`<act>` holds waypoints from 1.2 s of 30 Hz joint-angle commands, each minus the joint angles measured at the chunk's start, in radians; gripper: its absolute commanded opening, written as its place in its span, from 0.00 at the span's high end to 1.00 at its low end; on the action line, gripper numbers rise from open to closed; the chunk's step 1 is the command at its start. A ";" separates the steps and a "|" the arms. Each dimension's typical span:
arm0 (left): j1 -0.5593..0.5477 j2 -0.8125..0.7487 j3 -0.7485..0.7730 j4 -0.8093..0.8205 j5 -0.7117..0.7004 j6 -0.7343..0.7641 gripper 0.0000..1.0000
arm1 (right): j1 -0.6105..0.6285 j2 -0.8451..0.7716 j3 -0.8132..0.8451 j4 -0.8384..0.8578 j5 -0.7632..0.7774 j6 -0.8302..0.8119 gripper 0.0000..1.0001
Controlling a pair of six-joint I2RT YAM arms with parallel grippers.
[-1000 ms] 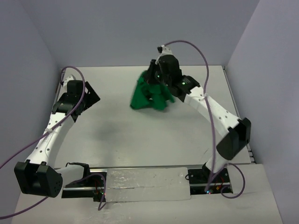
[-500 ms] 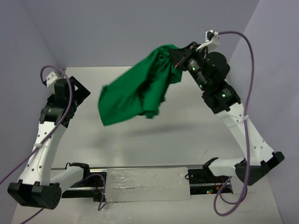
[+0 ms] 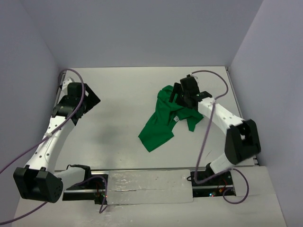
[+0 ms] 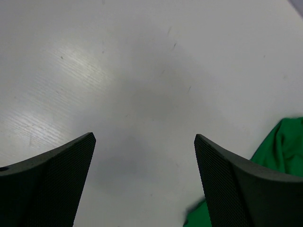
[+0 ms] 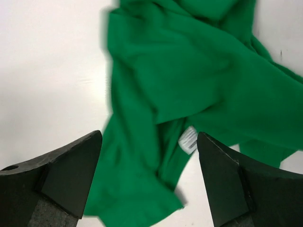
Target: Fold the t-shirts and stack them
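Note:
The bright-green t-shirt (image 3: 163, 122) lies rumpled on the white table (image 3: 118, 90), right of centre, one long flap reaching toward the near edge. My right gripper (image 3: 180, 94) hovers over its far right part, open and empty. In the right wrist view the t-shirt (image 5: 189, 71) fills the space below the open gripper (image 5: 147, 142), with a white label (image 5: 189, 140) showing. My left gripper (image 3: 83, 101) stands open at the far left, well apart from the cloth. The left wrist view has its gripper (image 4: 144, 139) over bare table and an edge of the t-shirt (image 4: 284, 146) at lower right.
Pale walls close in the table at the back (image 3: 142, 33), left and right. A metal rail (image 3: 147, 187) with both arm bases runs along the near edge. Purple cables (image 3: 208, 142) loop off each arm.
The right arm swung the t-shirt high in the air, came back down and let go; the cloth now lies spread on the table. The left arm rose, then settled back.

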 commanded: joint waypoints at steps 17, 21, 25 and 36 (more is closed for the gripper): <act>-0.073 -0.032 -0.063 0.069 0.020 -0.062 0.08 | 0.781 0.041 -0.150 0.026 0.318 -0.132 0.11; -0.073 -0.035 -0.060 0.052 0.007 -0.064 0.07 | 0.802 0.147 -0.130 0.049 0.301 -0.135 0.11; -0.073 -0.034 -0.060 0.056 0.019 -0.067 0.07 | 0.802 0.214 -0.121 0.050 0.315 -0.103 0.18; -0.073 -0.040 -0.060 0.057 0.015 -0.057 0.07 | 0.770 0.220 -0.112 0.052 0.366 -0.083 0.91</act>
